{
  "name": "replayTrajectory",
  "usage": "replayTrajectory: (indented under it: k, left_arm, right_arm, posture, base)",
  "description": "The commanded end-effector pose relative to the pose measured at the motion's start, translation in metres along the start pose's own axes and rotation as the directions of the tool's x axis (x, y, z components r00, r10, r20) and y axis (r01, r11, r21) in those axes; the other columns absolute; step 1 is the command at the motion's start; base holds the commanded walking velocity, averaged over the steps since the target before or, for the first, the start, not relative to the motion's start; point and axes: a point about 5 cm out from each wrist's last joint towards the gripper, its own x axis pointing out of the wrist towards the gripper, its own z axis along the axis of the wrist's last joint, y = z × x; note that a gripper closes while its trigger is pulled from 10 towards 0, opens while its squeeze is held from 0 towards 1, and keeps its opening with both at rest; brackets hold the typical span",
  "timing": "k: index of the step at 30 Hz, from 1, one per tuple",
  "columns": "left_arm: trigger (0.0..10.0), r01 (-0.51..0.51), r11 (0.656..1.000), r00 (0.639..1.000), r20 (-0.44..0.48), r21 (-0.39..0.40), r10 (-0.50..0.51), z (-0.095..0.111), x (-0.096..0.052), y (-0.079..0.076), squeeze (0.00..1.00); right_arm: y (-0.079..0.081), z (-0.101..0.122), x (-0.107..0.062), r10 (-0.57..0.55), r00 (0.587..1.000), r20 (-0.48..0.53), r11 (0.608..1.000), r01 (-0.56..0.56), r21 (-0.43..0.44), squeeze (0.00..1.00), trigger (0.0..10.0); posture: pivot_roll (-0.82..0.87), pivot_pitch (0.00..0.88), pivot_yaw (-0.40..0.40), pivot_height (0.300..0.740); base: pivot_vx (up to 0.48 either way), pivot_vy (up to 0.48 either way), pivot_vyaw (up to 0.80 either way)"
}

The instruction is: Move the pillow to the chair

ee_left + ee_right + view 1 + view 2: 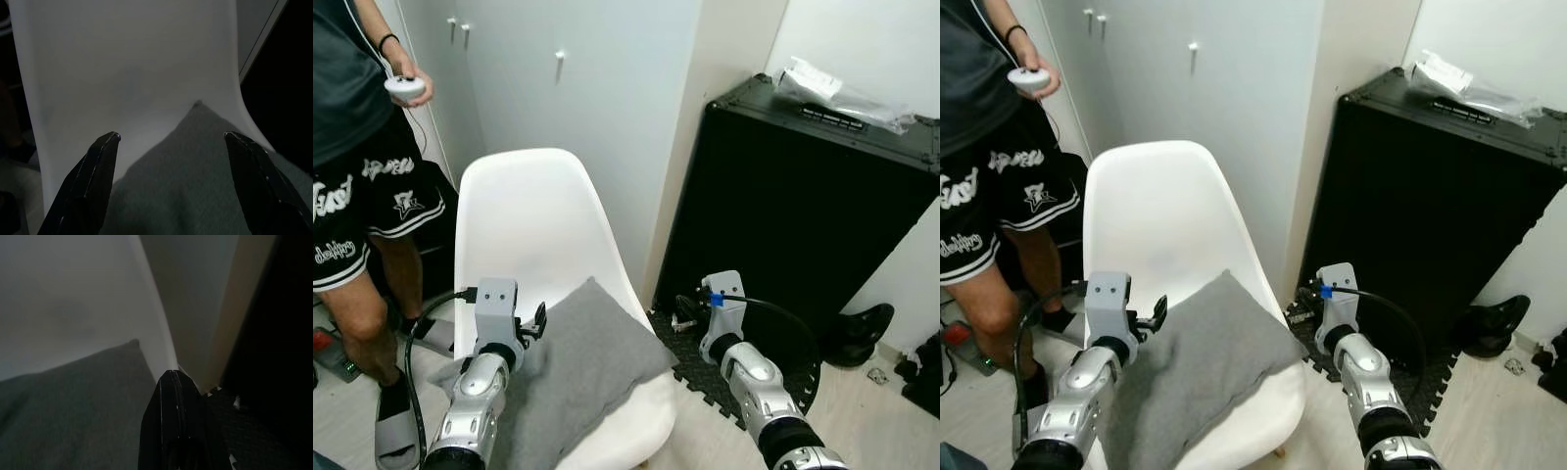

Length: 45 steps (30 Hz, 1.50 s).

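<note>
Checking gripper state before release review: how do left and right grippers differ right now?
The left gripper has its fingers spread wide apart over the grey pillow; the right gripper has its fingers closed together. The left gripper is above the pillow on the white chair; the right gripper is off the chair's side, near the black case. Neither holds anything.

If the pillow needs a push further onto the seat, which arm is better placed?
Probably the left. The left gripper hangs over the grey pillow, jaws open; the right gripper sits beside the white chair, jaws shut.
</note>
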Motion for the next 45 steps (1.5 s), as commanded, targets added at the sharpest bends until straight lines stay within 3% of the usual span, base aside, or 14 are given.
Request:
replayTrajectory:
  k: [1, 20, 30, 37, 45]
  left_arm:
    - [10.0, -0.002, 1.0, 1.0, 0.005, -0.015, 0.002, 0.003, 0.001, -0.002, 0.0]
    - [10.0, -0.063, 0.993, 0.997, -0.056, -0.099, 0.057, -0.002, 0.0, 0.006, 0.0]
    - [10.0, -0.065, 0.994, 0.996, -0.061, -0.091, 0.06, -0.003, 0.0, 0.005, 0.0]
    - [10.0, -0.088, 0.991, 0.994, -0.069, -0.098, 0.081, -0.005, -0.001, 0.006, 0.0]
    - [10.0, -0.136, 0.98, 0.983, -0.143, -0.142, 0.116, -0.02, -0.002, 0.004, 0.0]
  right_arm:
    - [-0.003, 0.0, 0.0, -0.015, 1.0, -0.013, 1.0, 0.014, -0.011, 0.0, 10.0]
    - [-0.004, 0.0, -0.001, 0.011, 1.0, -0.013, 1.0, -0.011, -0.027, 0.0, 10.0]
    - [-0.004, -0.002, -0.002, 0.014, 1.0, -0.028, 0.999, -0.014, -0.029, 0.0, 10.0]
    - [-0.007, -0.014, -0.004, -0.038, 0.995, -0.096, 0.999, 0.037, -0.012, 0.0, 10.0]
    - [-0.005, -0.02, -0.005, -0.07, 0.99, -0.12, 0.997, 0.071, -0.003, 0.0, 10.0]
  posture:
    - [-0.03, 0.014, -0.089, 0.695]
    - [-0.03, 0.024, -0.094, 0.695]
    - [-0.02, 0.033, -0.098, 0.734]
    - [-0.02, 0.037, -0.095, 0.74]
    - [-0.03, 0.037, -0.09, 0.74]
  base:
    - [0.0, 0.0, 0.0]
    - [0.0, 0.0, 0.0]
    - [0.0, 0.0, 0.0]
    - [0.0, 0.0, 0.0]
    - [0.0, 0.0, 0.0]
